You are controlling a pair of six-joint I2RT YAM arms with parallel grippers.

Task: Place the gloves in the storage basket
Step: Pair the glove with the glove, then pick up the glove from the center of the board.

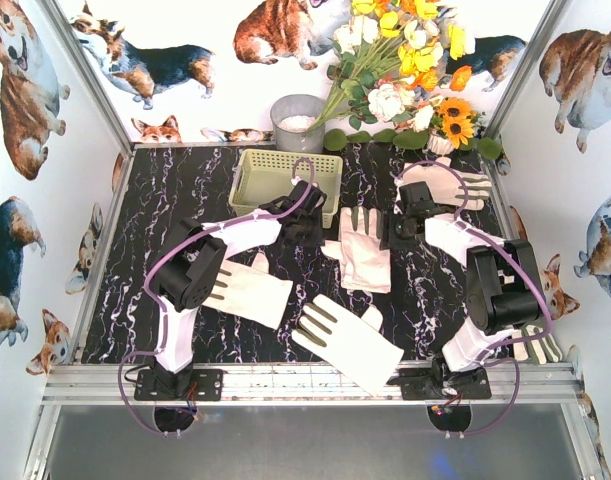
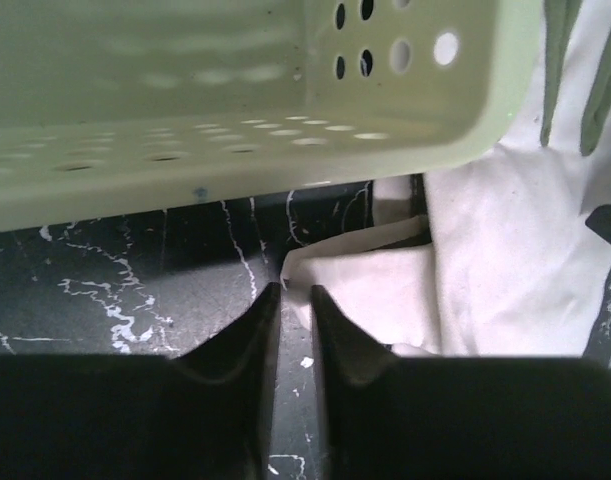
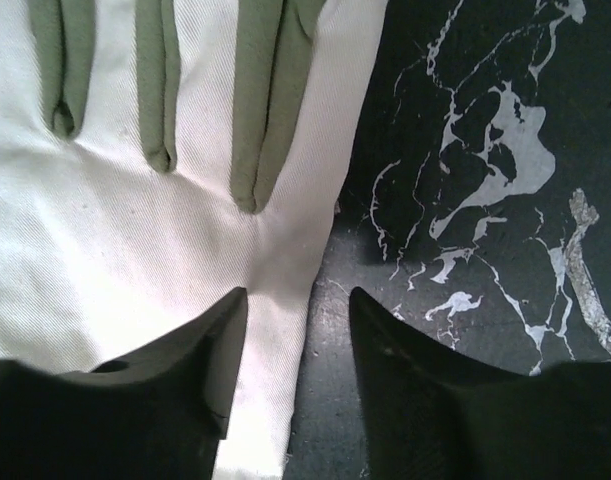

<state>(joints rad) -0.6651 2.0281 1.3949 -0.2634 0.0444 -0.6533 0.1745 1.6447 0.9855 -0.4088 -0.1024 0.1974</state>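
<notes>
The pale yellow storage basket (image 1: 285,180) stands at the back, left of centre, with nothing in it. Several cream gloves with grey patches lie flat on the dark marbled table: one in the middle (image 1: 363,245), one at the front (image 1: 345,340), one under my left arm (image 1: 250,290), one at the back right (image 1: 447,182). My left gripper (image 1: 307,225) (image 2: 295,290) is low beside the basket's (image 2: 235,150) near wall, jaws a narrow gap apart and empty, tips at a glove's edge (image 2: 485,260). My right gripper (image 1: 400,228) (image 3: 297,295) is open, straddling the side edge of a glove (image 3: 135,230).
A round grey pot (image 1: 298,122) stands behind the basket. A bunch of artificial flowers (image 1: 405,70) fills the back right corner. Corgi-print walls close in the table on three sides. A metal rail (image 1: 285,380) runs along the near edge.
</notes>
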